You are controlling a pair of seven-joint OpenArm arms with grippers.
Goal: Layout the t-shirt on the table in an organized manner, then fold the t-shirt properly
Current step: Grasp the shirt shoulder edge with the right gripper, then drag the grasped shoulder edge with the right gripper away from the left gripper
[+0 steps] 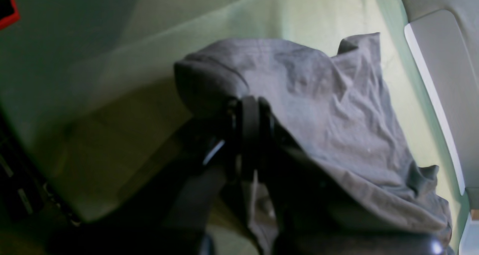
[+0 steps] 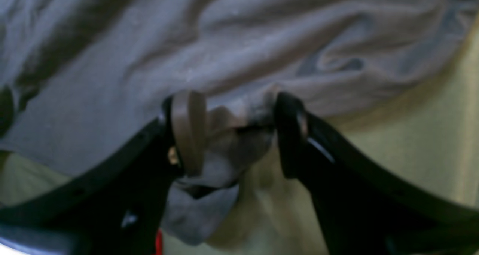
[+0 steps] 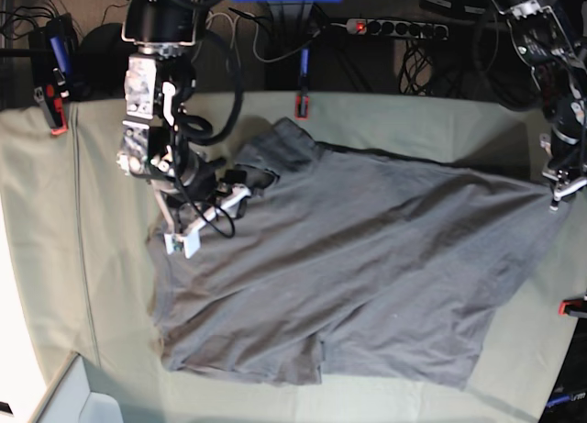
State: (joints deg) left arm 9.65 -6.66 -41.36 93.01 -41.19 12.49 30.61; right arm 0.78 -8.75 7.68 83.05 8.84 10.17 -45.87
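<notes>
Spreading out is the step in hand: one dark grey t-shirt lies across the middle of the green-covered bench, partly opened but creased and skewed, with nothing folded yet.

On the base view's left, the right tool has its jaws set moderately apart around a bunched fold of the shirt's edge. The cloth sits between the fingers and touches them, but a gap shows, so the grip looks loose or only partly closed.

On the base view's right, the left tool is draped in grey cloth at the shirt's far corner. Its jaws look drawn narrow on the fabric, though shadow and blur leave this uncertain.

By judgement, the next move calls for both arms to pull their held edges apart and outward, taking the slack out until the body lies flat and square. The right tool probably needs to close firmly first, or the fabric may slip.

Counted: one shirt, one bench, two tools. Several red clamps hold the bench cover.
</notes>
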